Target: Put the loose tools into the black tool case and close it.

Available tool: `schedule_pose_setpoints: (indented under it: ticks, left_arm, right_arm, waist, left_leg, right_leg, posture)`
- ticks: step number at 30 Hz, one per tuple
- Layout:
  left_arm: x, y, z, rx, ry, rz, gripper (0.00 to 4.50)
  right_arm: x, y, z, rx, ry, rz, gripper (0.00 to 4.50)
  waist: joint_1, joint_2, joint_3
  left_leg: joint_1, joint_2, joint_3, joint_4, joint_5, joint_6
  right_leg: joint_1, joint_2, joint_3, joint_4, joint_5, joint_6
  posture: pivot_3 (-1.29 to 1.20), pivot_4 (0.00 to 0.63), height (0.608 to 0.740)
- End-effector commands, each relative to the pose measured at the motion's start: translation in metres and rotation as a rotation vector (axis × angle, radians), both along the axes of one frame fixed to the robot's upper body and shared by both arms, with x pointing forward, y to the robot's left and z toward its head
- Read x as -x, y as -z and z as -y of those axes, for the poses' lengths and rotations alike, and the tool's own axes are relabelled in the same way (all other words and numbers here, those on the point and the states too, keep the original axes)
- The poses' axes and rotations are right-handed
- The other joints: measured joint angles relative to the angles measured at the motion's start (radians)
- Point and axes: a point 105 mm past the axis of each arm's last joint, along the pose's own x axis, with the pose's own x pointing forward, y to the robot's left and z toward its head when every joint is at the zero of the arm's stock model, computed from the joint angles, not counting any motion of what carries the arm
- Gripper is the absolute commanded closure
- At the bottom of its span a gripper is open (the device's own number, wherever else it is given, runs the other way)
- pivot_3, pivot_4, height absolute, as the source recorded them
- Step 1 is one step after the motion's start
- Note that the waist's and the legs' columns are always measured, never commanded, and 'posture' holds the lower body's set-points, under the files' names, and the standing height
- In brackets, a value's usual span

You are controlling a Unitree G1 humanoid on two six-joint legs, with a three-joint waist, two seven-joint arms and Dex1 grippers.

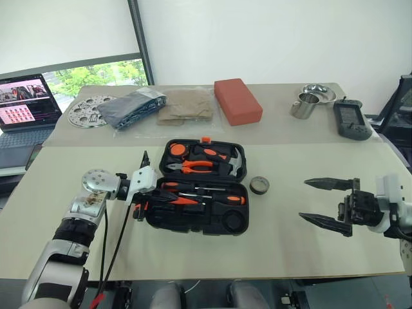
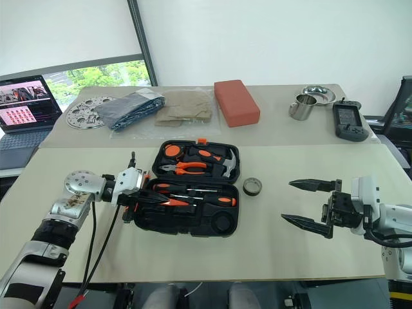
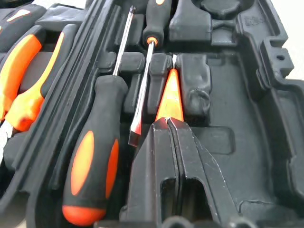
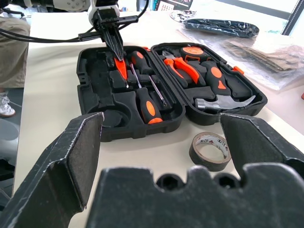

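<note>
The black tool case point(image 1: 181, 223) lies open on the table, both halves flat. Two long screwdrivers point(image 3: 92, 156) point(image 3: 142, 90) lie side by side in its near half. Beside them a small all-orange screwdriver point(image 3: 170, 97) rests in a recess. My left gripper point(image 3: 168, 122) is shut, its tips at that screwdriver's wide end; I cannot tell whether they touch it. A dark tape roll point(image 1: 259, 185) sits on the table just right of the case. My right gripper point(image 1: 303, 199) hovers open further right, empty. Pliers point(image 1: 196, 167) and a hammer point(image 1: 237, 166) fill the far half.
On the back table are a red-brown block point(image 1: 237, 100), a metal cup point(image 1: 304, 105), a bowl point(image 1: 319, 93), a dark handheld device point(image 1: 351, 120), bagged items point(image 1: 138, 106) and a metal disc point(image 1: 90, 111). A laptop point(image 1: 26, 106) stands far left. Cables hang from my left wrist.
</note>
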Motion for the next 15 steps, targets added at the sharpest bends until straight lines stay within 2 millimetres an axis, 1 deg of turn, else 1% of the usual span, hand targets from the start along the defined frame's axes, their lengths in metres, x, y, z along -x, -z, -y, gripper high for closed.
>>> schedule_pose_setpoints:
  ticks: [1,4,7,11,12,14,15]
  left_arm:
    - [0.003,0.017,-0.007,-0.094,0.005,-0.03,4.45]
    - [0.004,0.025,-0.01,-0.138,0.005,-0.047,4.45]
    - [0.004,0.026,-0.01,-0.131,0.002,-0.052,4.45]
    - [0.001,0.014,-0.002,-0.044,-0.022,-0.02,4.45]
    - [0.0,0.009,0.0,-0.014,-0.03,-0.006,4.45]
    - [-0.004,-0.014,0.005,0.096,-0.063,0.035,4.45]
    - [-0.008,-0.03,0.003,0.164,-0.113,0.06,4.45]
  right_arm:
    - [0.003,-0.011,0.0,0.029,-0.01,0.055,0.0]
    - [0.004,-0.011,0.001,0.03,-0.009,0.053,0.0]
    - [0.003,-0.01,0.0,0.033,-0.013,0.051,0.0]
    - [0.002,-0.01,-0.001,0.032,-0.02,0.05,0.0]
    - [0.002,-0.01,-0.001,0.032,-0.021,0.049,0.0]
    - [0.002,-0.009,-0.001,0.033,-0.025,0.046,0.0]
    - [0.001,-0.009,-0.002,0.034,-0.026,0.046,0.0]
  waist:
    - [-0.001,0.0,0.0]
    - [-0.002,0.0,0.0]
    - [-0.002,0.001,-0.001]
    - [-0.002,0.001,-0.001]
    - [-0.002,0.001,-0.001]
    - [-0.001,0.001,-0.001]
    - [-0.001,0.002,-0.001]
  left_leg:
    - [0.0,0.0,0.0,0.0,0.0,0.0]
    - [0.0,0.0,0.0,0.0,0.0,0.0]
    - [0.001,0.0,0.0,0.001,0.0,0.0]
    - [0.001,0.0,0.0,0.001,0.0,0.0]
    - [0.001,0.0,0.0,0.001,0.0,0.0]
    - [0.001,0.0,0.0,0.002,0.0,0.0]
    - [0.0,0.0,0.0,0.002,0.0,0.0]
  right_leg:
    - [0.0,0.0,0.0,0.0,0.0,0.0]
    - [0.0,0.0,0.0,0.001,0.0,0.0]
    - [0.0,0.0,0.001,0.001,0.0,0.0]
    - [0.0,0.0,0.001,0.003,0.0,0.0]
    - [0.0,0.0,0.001,0.003,0.0,0.0]
    - [0.0,0.0,0.001,0.002,0.0,0.0]
    - [0.0,0.0,0.001,0.002,0.0,0.0]
  posture:
    - [0.0,0.15,0.74]
    - [0.0,0.15,0.74]
    - [0.0,0.15,0.74]
    - [0.0,0.15,0.74]
    - [0.0,0.15,0.74]
    - [0.0,0.15,0.74]
    - [0.0,0.15,0.74]
